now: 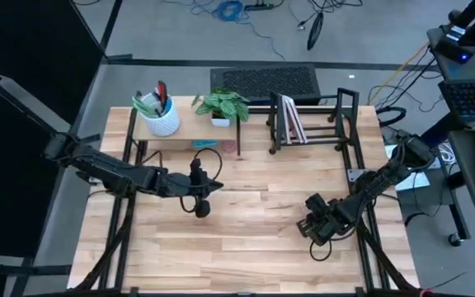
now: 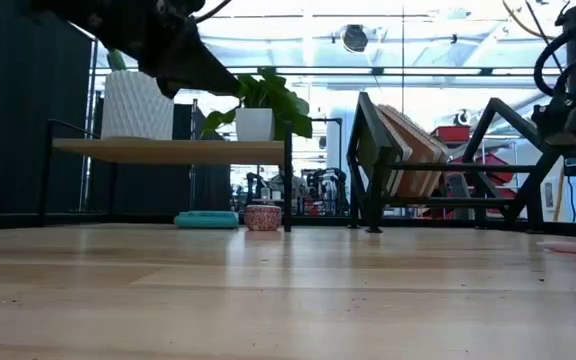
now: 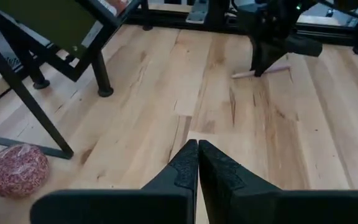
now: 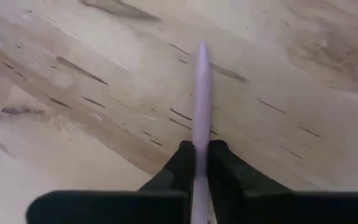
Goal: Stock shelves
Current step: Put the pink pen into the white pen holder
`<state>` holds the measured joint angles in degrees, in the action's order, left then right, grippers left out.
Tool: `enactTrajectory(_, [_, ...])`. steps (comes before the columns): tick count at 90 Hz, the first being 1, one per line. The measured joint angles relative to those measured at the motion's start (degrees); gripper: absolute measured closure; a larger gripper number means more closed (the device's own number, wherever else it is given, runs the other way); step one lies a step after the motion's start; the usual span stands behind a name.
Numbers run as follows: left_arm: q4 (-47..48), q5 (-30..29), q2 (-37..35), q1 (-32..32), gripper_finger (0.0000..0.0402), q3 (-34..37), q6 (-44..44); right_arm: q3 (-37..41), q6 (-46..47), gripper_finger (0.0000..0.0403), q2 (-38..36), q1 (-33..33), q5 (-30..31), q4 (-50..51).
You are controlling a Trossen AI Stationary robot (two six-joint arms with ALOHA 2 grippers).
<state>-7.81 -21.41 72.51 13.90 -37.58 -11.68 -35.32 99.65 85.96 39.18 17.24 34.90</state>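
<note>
The pale-wood shelf (image 1: 190,125) stands at the table's far left and carries a white pot (image 1: 162,115) and a potted plant (image 1: 221,106). Right of it stands the black wire rack (image 1: 312,120), with books (image 2: 408,150) leaning between its dividers. My right gripper (image 4: 201,146), near the table's right front (image 1: 318,224), is shut on a thin pink thing (image 4: 201,87), seen edge-on. My left gripper (image 3: 197,144) hovers shut at mid-table (image 1: 206,198) with nothing in it. My right gripper pinches the thin pink thing between its two fingers near its middle. The fingers slant down from above and lie along it. It reaches forward past the fingertips, low over the wood; its far part (image 3: 260,72) looks to lie on the table.
A red speckled bowl (image 3: 14,171) and a teal flat thing (image 2: 206,218) sit on the table under the wooden shelf. Bare tabletop (image 1: 254,239) lies between the two arms and along the near edge.
</note>
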Motion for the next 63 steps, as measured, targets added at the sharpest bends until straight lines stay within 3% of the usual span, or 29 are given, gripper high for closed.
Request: enactTrajectory(63, [-9.2,0.1,0.0,0.0,0.0402,0.0,0.1,-4.2,-14.7,0.0398,-0.2,-2.1,2.8,-4.2])
